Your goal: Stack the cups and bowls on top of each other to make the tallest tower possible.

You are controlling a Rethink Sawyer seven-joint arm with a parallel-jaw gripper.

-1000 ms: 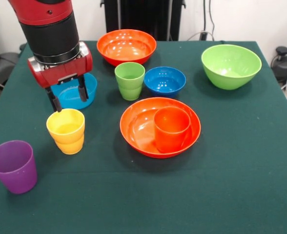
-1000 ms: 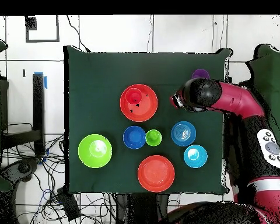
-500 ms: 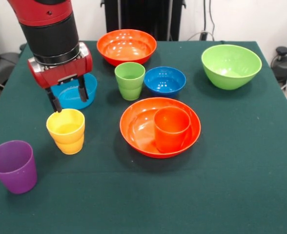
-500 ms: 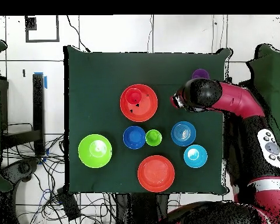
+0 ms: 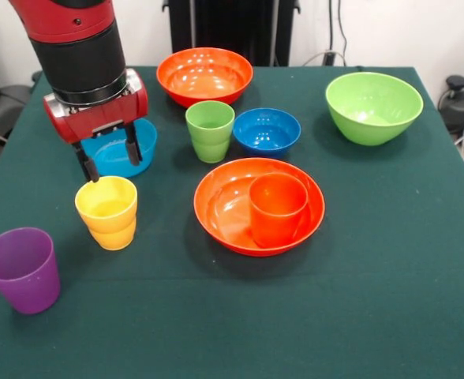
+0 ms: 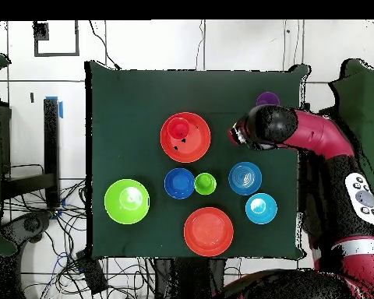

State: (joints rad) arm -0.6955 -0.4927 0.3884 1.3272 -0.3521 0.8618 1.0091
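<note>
My gripper (image 5: 108, 155) is open and empty. It hangs just above and behind the yellow cup (image 5: 106, 212), in front of a light blue bowl (image 5: 141, 140). The purple cup (image 5: 21, 268) stands at the near left. The green cup (image 5: 210, 130) stands beside the dark blue bowl (image 5: 267, 130). The orange cup (image 5: 278, 209) stands in a large orange bowl (image 5: 224, 207). The second orange bowl (image 5: 204, 75) and the lime bowl (image 5: 373, 106) are at the far side. In the overhead view my arm (image 6: 256, 128) hides the yellow cup, and a second light blue bowl (image 6: 261, 208) shows.
The green table cloth (image 5: 358, 276) runs to the edges on all sides. Cables and dark equipment (image 6: 50, 140) lie off the table. The overhead view shows the purple cup (image 6: 267, 100) close to the table's corner.
My gripper has not moved in the front view. Nothing else has moved either.
</note>
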